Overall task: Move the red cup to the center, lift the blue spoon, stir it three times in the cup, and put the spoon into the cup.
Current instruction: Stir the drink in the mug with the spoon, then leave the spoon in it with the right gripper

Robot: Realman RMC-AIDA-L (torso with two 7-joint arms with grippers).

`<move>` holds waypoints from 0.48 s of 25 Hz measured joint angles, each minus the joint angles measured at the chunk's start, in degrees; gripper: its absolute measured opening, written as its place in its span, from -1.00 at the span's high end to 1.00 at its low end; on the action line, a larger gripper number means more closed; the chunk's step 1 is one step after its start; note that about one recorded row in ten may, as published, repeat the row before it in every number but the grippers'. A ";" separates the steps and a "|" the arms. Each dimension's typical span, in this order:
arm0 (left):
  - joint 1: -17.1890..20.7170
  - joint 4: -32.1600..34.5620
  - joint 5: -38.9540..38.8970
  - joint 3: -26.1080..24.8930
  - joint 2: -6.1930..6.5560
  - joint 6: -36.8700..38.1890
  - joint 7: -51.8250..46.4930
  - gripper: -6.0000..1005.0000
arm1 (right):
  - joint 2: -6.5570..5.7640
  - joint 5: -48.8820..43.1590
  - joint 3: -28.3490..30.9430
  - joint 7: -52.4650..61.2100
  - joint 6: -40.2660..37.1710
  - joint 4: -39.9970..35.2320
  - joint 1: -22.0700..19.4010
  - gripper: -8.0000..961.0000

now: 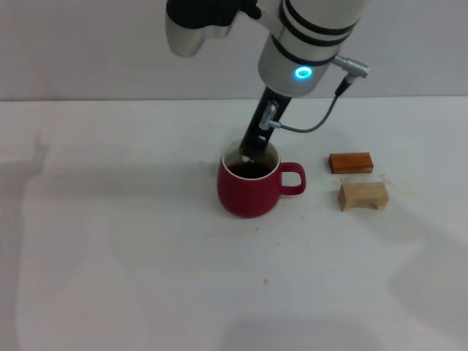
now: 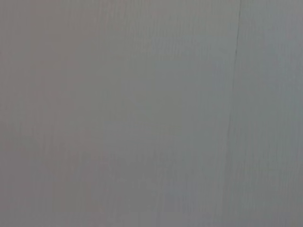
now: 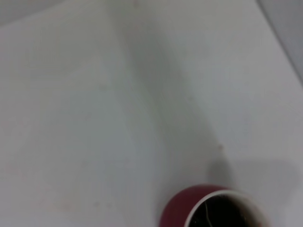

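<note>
The red cup stands near the middle of the white table, with its handle toward the right and dark liquid inside. My right gripper reaches down at a slant from above, and its dark tip is inside the cup's mouth, just over the liquid. In the right wrist view the red cup shows at the picture's edge, with its white rim and dark contents. The blue spoon is hidden from me in all views. My left gripper is out of view; its wrist camera shows only a plain grey surface.
Two small wooden blocks lie to the right of the cup: a dark brown one and, nearer to me, a pale one. The right arm's cable hangs above the cup's handle.
</note>
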 joint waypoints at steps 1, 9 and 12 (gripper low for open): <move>0.00 0.00 0.00 0.00 -0.02 0.00 0.00 -0.68 | -0.01 -0.18 -0.01 0.11 -0.90 -0.24 0.00 0.69; -0.05 0.00 0.03 0.08 -0.08 0.00 -0.60 -0.68 | -0.14 -3.90 0.47 1.24 -3.98 -1.55 0.11 0.67; -0.14 0.21 0.21 0.09 -0.08 0.00 -1.32 -0.68 | -0.15 -4.11 0.37 1.26 -2.38 -1.68 0.26 0.66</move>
